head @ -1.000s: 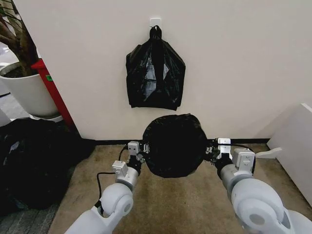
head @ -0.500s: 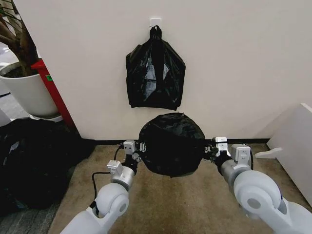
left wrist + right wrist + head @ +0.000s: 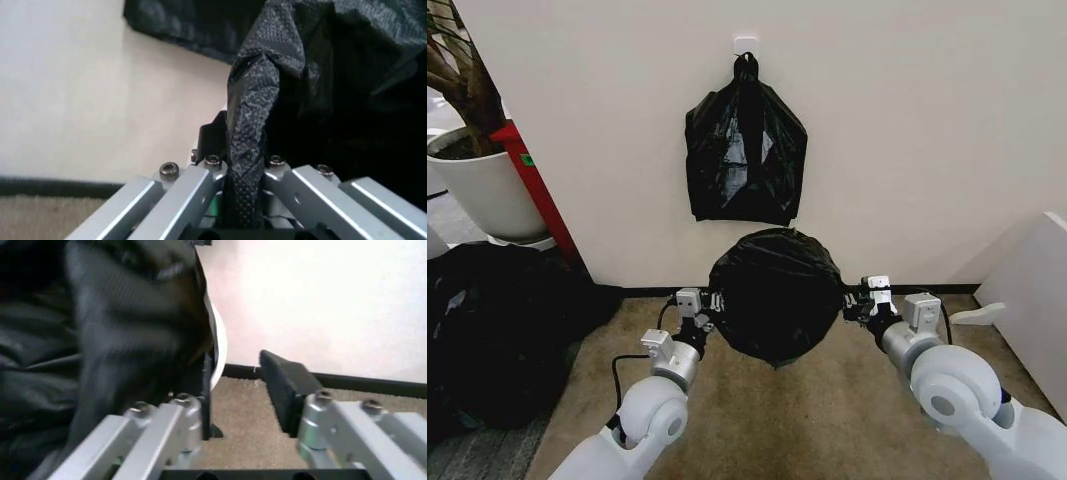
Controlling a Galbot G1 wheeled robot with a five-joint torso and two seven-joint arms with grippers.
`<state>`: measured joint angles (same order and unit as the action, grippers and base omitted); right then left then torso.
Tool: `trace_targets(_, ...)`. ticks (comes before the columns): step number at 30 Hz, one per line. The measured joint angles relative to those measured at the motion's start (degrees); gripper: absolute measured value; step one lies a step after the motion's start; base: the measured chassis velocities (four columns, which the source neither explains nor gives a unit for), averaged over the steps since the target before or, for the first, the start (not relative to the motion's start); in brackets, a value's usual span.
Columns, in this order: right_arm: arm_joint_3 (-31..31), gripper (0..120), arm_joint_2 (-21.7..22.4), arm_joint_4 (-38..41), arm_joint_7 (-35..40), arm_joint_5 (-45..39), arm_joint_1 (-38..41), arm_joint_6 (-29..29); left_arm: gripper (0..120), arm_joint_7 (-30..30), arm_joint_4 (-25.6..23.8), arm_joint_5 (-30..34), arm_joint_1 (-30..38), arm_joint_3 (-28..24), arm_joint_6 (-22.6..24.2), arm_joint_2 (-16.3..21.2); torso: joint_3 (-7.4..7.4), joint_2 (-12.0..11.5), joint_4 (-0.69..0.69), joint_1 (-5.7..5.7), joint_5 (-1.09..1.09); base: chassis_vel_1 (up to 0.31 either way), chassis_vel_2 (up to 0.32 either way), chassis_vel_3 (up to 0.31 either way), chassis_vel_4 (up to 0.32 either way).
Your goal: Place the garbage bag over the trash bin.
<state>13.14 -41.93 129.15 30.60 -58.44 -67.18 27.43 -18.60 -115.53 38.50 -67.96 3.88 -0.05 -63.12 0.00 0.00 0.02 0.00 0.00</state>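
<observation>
Between left hand (image 3: 710, 302) and right hand (image 3: 851, 300), garbage bag (image 3: 775, 292).

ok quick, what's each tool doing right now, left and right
Left tool: closed on the edge of the garbage bag, at the bag's left side.
Right tool: open, one finger against the bag at the trash bin rim, holding nothing.

- The garbage bag (image 3: 774, 295) is thin black plastic, wrinkled and slightly glossy; up close (image 3: 257, 125) it has a fine embossed grain.
- The bag bundle (image 3: 745, 155) above the garbage bag is glossy black plastic, creased, with bright highlights.
- The left gripper (image 3: 235, 200) and right gripper (image 3: 243, 405) are brushed, matt silver metal with dark screws.
- The carpet (image 3: 807, 420) under the garbage bag is rough, beige pile.
- The wall (image 3: 907, 120) behind the garbage bag is smooth, matt cream.
</observation>
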Motion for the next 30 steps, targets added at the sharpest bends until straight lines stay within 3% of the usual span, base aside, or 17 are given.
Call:
trace_targets(4, 3.6, 46, 0.6, 3.4, -1.4, 0.2, -4.2, -2.0, 1, -2.4, 0.6, 5.6, 1.3, 0.5, 1.1, -0.4, 0.00, 0.0, -0.03, 0.00, 0.00, 0.000, 0.000, 0.000, 0.000)
trace_targets(6, 4.9, 48, 0.7, 4.6, -1.8, -0.2, -5.2, -2.9, 1, -2.2, 0.9, 5.9, 1.3, 0.5, 1.3, -0.1, 0.00, 0.0, -0.03, 0.00, 0.00, 0.000, 0.000, 0.000, 0.000)
trace_targets(8, 8.4, 57, 1.2, 7.2, -2.1, -3.7, -6.3, -2.9, 1, -0.8, 1.4, 5.5, 1.0, 0.5, 1.3, 0.5, 0.00, 0.0, -0.02, 0.00, 0.00, 0.000, 0.000, 0.000, 0.000)
trace_targets(12, 17.2, 73, 2.9, 9.7, -0.6, -24.9, -3.3, 1.5, 1, 4.8, 3.0, 2.1, 0.4, 0.4, 0.5, 1.8, 0.00, 0.0, -0.02, 0.00, -0.02, 0.000, 0.000, 0.000, 0.000)
trace_targets(14, 18.4, 76, 3.3, 9.4, -1.0, -27.4, -2.7, 1.9, 1, 6.0, 3.2, 1.6, 0.3, 0.4, 0.3, 2.1, 0.00, 0.0, -0.01, 0.00, -0.01, 0.000, 0.000, 0.000, 0.000)
trace_targets(18, 23.7, 91, 7.6, 0.9, -13.3, -37.3, -0.1, 5.1, 1, 15.8, 4.0, -2.5, -0.3, 0.2, -2.8, 3.6, 0.00, 0.0, -0.01, 0.00, -0.02, 0.000, 0.000, 0.000, 0.000)
trace_targets(19, 24.1, 97, 9.4, -4.4, -20.9, -39.3, 0.2, 7.3, 1, 19.3, 4.1, -4.0, -0.5, 0.2, -4.6, 4.3, 0.00, 0.0, -0.02, 0.00, 0.03, 0.000, 0.000, 0.000, 0.000)
trace_targets(23, 22.0, 100, 10.6, -10.6, -28.1, -37.9, 1.4, 9.3, 1, 23.0, 4.2, -6.0, -0.7, 0.1, -6.9, 5.0, 0.00, 0.0, -0.03, 0.00, 0.00, 0.000, 0.000, 0.000, 0.000)
trace_targets(30, 19.0, 100, 9.2, -11.9, -28.0, -36.4, 2.7, 10.9, 1, 23.9, 3.9, -7.2, -0.5, -0.2, -7.6, 5.2, 0.00, 0.0, -0.02, 0.00, 0.00, 0.000, 0.000, 0.000, 0.000)
